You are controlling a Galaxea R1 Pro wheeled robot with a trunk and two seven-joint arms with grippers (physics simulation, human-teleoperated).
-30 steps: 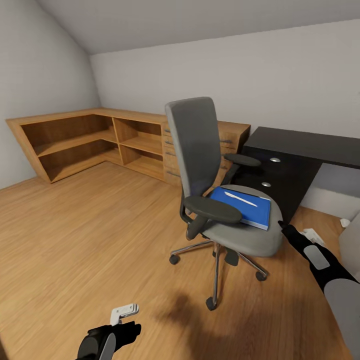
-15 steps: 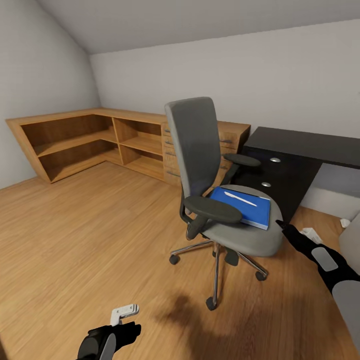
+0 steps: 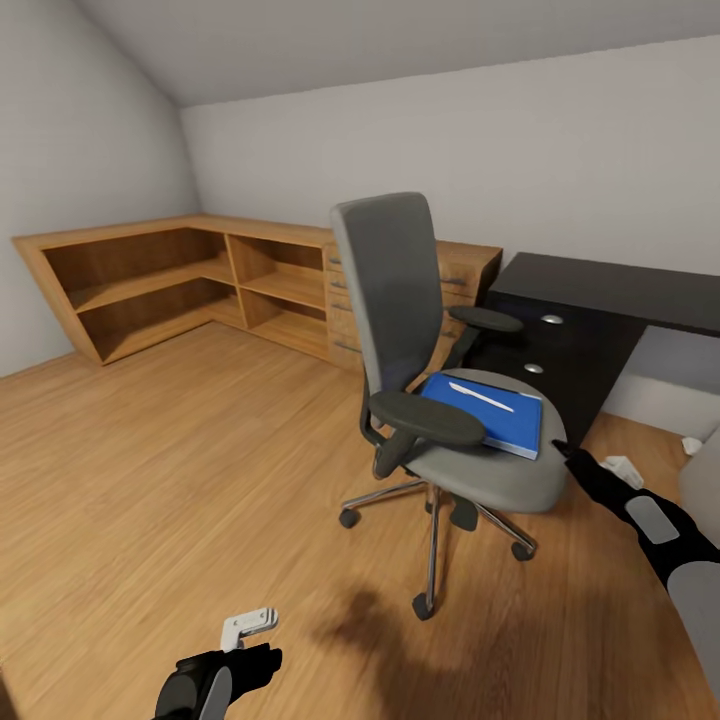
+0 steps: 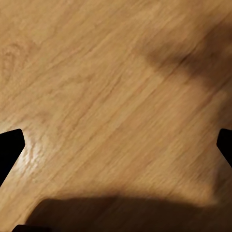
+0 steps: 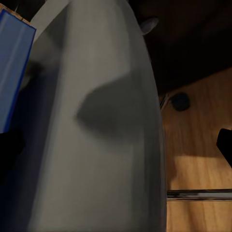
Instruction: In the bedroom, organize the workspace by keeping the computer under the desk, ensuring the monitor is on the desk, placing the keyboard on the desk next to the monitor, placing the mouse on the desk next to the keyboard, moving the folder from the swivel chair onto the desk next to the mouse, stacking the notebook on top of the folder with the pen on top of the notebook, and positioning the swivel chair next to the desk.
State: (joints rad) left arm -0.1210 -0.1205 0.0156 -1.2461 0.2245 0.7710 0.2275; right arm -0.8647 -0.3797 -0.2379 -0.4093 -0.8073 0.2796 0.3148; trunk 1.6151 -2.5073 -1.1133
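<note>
The grey swivel chair [image 3: 400,300] stands mid-floor, left of the black desk [image 3: 610,290]. On its seat [image 5: 96,121] lies the blue folder [image 3: 490,410] [image 5: 12,67], with a slim white pen [image 3: 481,397] on top. My right gripper [image 3: 560,450] [image 5: 116,150] is open, its fingertips just off the seat's right edge, beside the folder and touching nothing. Low at the front, over bare floor, my left gripper [image 3: 250,640] [image 4: 116,145] hangs open and empty. The monitor, keyboard, mouse and notebook are out of view. A light grey box [image 3: 703,485] at the right border may be the computer.
A black drawer unit [image 3: 560,370] with silver knobs sits under the desk end. Light-wood shelf units [image 3: 200,285] line the back-left corner. A small white object lies on the floor near the right border. The chair's chrome star base [image 3: 435,520] spreads across the wood floor.
My right forearm has shifted slightly to the right while its fingertips stay at the seat's edge. The chair, folder, pen and left gripper look the same.
</note>
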